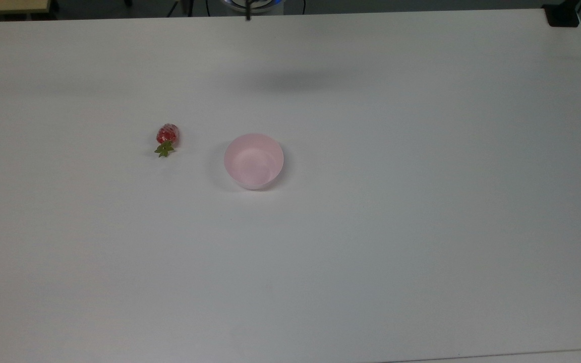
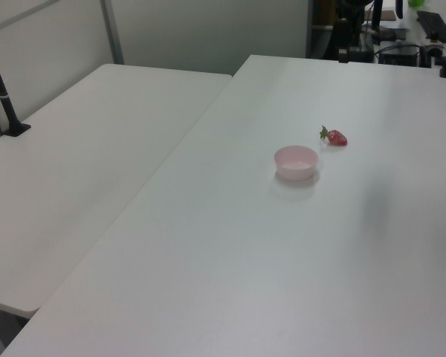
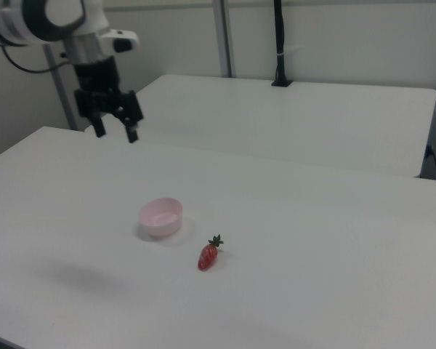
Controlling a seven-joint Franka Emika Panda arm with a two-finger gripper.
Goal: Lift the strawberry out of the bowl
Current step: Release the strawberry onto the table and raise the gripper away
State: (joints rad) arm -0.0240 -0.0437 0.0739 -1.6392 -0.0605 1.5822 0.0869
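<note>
The small red strawberry [image 1: 166, 137] with its green cap lies on the white table, outside the bowl, to the top view's left of it. It also shows as strawberry [image 2: 336, 137] and strawberry [image 3: 208, 254]. The pale pink bowl [image 1: 253, 160], bowl [image 2: 296, 161], bowl [image 3: 160, 216] stands upright with nothing inside. In the right view my gripper [image 3: 115, 131] hangs high above the table, up and to the right view's left of the bowl, open with nothing between its fingers.
The white table [image 1: 371, 242] stretches wide around both objects. A second white table [image 2: 82, 149] adjoins it on the left view's left. A black clamp post [image 2: 4, 97] stands on that table. A dark block [image 1: 562, 15] sits at the top view's upper right corner.
</note>
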